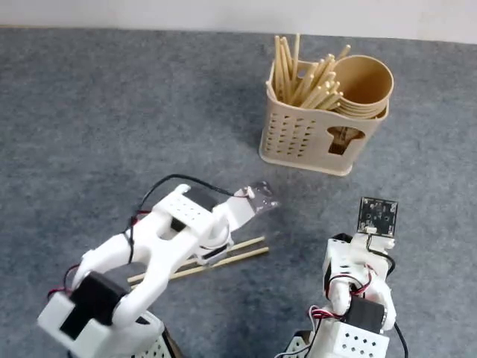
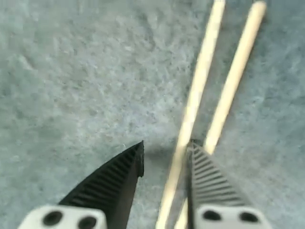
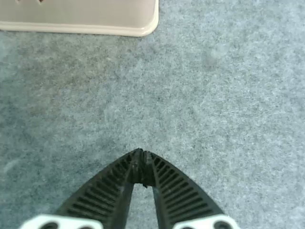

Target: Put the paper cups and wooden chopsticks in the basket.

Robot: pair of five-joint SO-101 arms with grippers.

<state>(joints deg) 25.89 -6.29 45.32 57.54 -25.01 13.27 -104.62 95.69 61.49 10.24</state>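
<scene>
Wooden chopsticks come in two lots: two loose chopsticks (image 1: 223, 257) lie side by side on the grey table (image 1: 104, 112), close but apart and nearly parallel; a bundle of chopsticks (image 1: 304, 78) – too many to count – stands upright in the one basket (image 1: 305, 138). Beside that bundle, in the same basket, sits a stack of paper cups (image 1: 364, 83); several rims show nested, though the exact number cannot be told.

The left arm (image 1: 160, 250) bends low over the loose pair; the left gripper (image 2: 164, 150) points down at the table with its jaws moderately apart; one loose chopstick (image 2: 200, 81) runs between the fingers, close against one of them, and the other (image 2: 236, 71) passes under that same finger – neither is clamped.

The right arm (image 1: 356, 298) stands near the front edge, well apart from the pair; the right gripper (image 3: 143, 157) has its fingertips closed together on nothing, aimed at bare table, with the basket's base (image 3: 86, 21) farther ahead.
</scene>
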